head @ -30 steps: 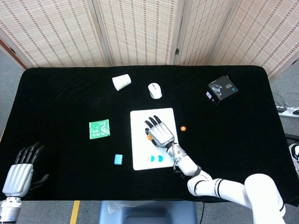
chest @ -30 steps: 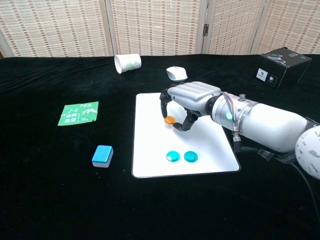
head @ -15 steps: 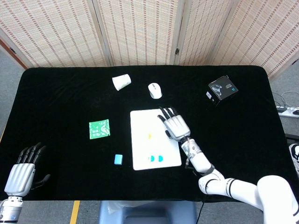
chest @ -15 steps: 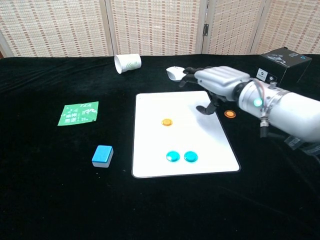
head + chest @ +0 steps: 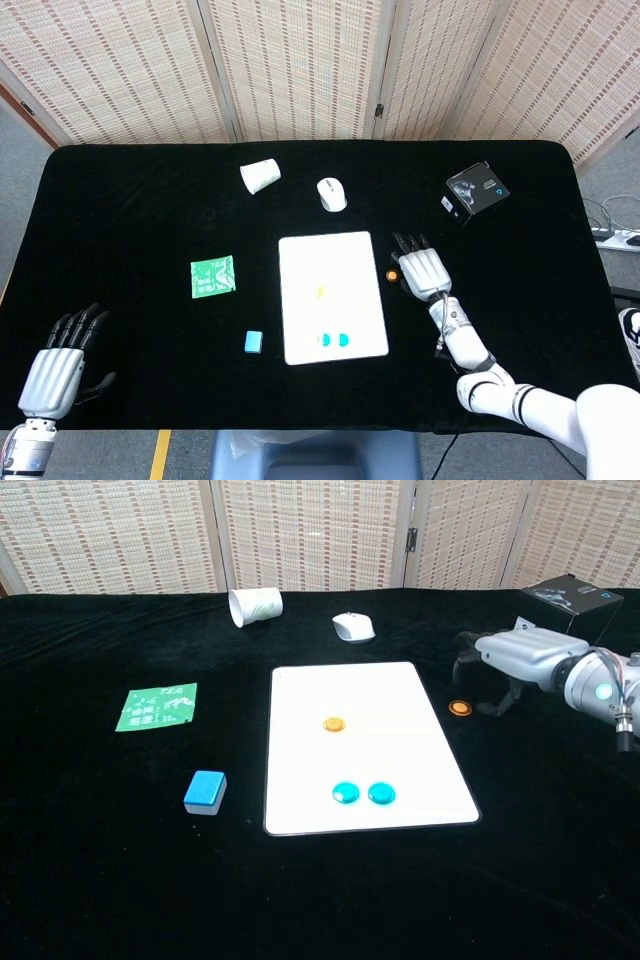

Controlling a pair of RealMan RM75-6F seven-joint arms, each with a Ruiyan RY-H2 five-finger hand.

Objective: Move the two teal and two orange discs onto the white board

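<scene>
I'm hovering my right hand [image 5: 520, 656] off the white board's [image 5: 400, 695] right edge, fingers spread and holding nothing; a second ago it was over the board. The loose orange disc [image 5: 459, 708] is lying on the black cloth just below and left of my fingertips [image 5: 464, 660]. On the board, the other orange disc [image 5: 334, 724] and two teal discs [image 5: 362, 793] are resting. A white mouse [image 5: 353, 627] and black box [image 5: 565, 604] are sitting nearby. My left hand [image 5: 58, 366] is idling, fingers apart.
</scene>
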